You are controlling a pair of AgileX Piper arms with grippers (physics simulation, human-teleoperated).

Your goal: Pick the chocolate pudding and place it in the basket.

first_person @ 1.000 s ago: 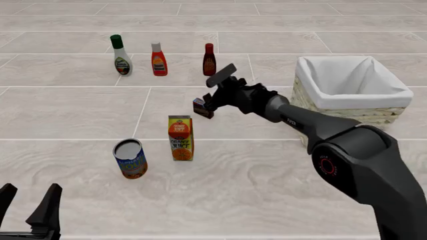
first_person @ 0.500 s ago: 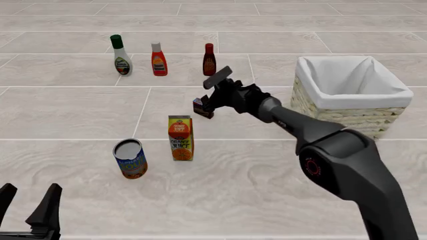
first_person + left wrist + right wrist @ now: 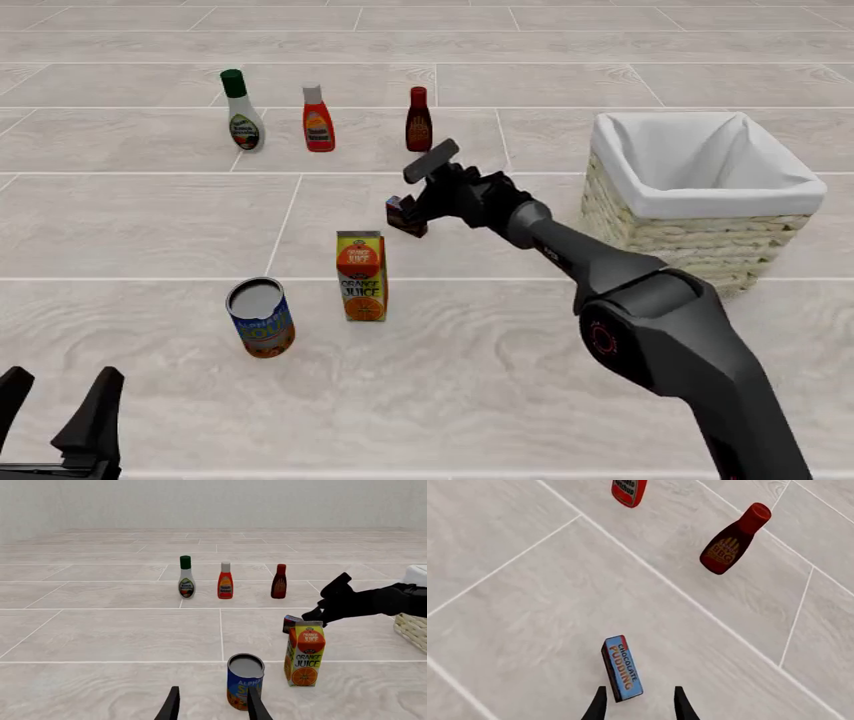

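The chocolate pudding (image 3: 402,214) is a small dark box with a red and blue label, standing on the tiled floor just behind the juice carton; it also shows in the right wrist view (image 3: 622,667) and the left wrist view (image 3: 291,622). My right gripper (image 3: 415,207) is stretched out to it and open. In the right wrist view its fingers (image 3: 639,704) stand apart with the near end of the box just reaching in between their tips. The wicker basket (image 3: 694,207) with white lining stands to the right. My left gripper (image 3: 56,402) rests open at the near left, holding nothing.
An orange juice carton (image 3: 362,276) and an open tin can (image 3: 260,318) stand near the middle. At the back are a white bottle with a green cap (image 3: 242,112), a red bottle (image 3: 318,120) and a dark brown sauce bottle (image 3: 419,120).
The right arm has stretched further out, its elbow swinging left, and the gripper has edged closer to the pudding. The pudding and the left arm have not moved.
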